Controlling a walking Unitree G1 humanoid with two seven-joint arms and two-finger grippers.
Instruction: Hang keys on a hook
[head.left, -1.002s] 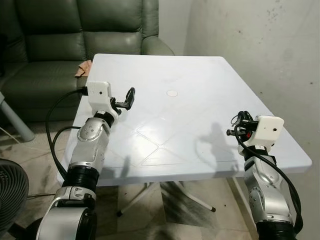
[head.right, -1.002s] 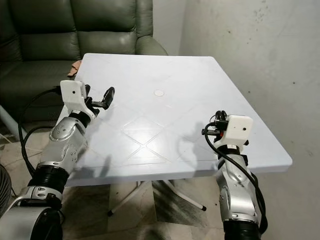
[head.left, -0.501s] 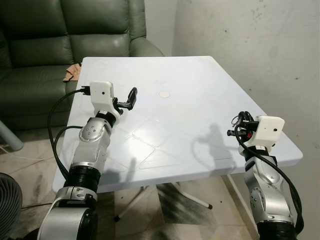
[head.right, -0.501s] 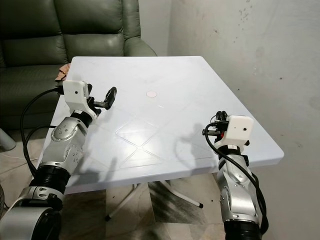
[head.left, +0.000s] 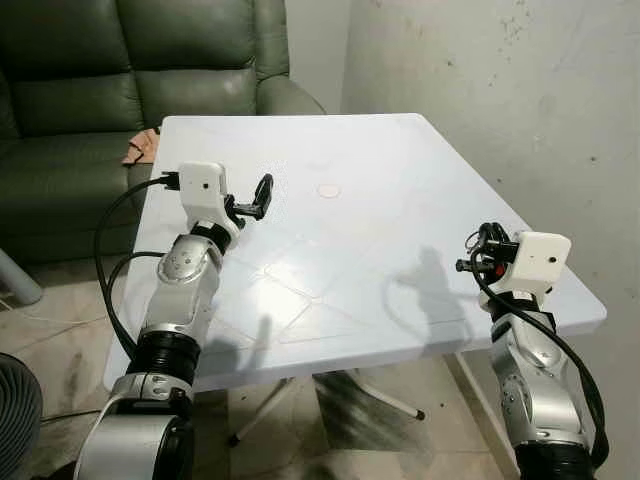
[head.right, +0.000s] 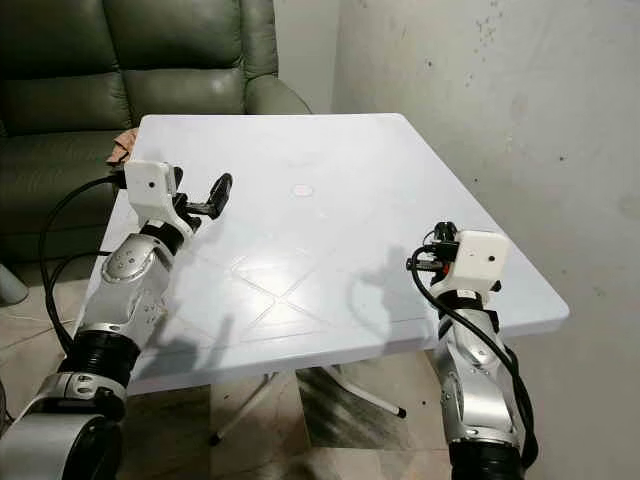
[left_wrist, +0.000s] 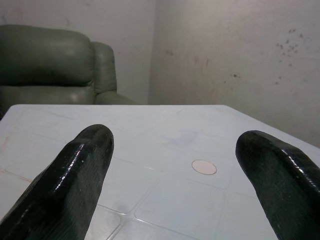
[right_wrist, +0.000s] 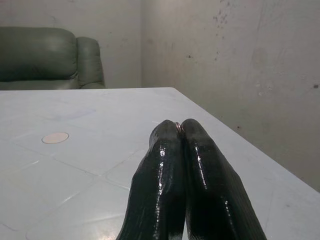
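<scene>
- Barely any change vs half a sec ago: whole view nudged a touch, camera shift only; both arms in same pose over the desk (head.left: 400, 170).
- Vs 1 s ago: bigger view swing, sofa (head.left: 120, 70) further off to the left, more wall (head.left: 500, 90) in frame; arms slightly further right rel. to desk.
- Left gripper (head.left: 262, 196) up above desk's left side, fingers (left_wrist: 70, 185) spread wide, released, nothing between them, touching nothing.
- Through that gap in left wrist view: bare white desk top w/ small round cap (left_wrist: 204, 167) at centre.
- Right gripper (head.right: 437, 250) at desk's right edge, raised off the surface.
- Right fingers (right_wrist: 165, 175) clenched tight, pressed together along whole length.
- Tiny glint of a metal ring (right_wrist: 177, 127) pinched right at the fingertips, prob. the key ring; rest of keys hidden, can't tell more.
- Small red/dark bits bunched at right gripper in head views, too small to make out.
</scene>
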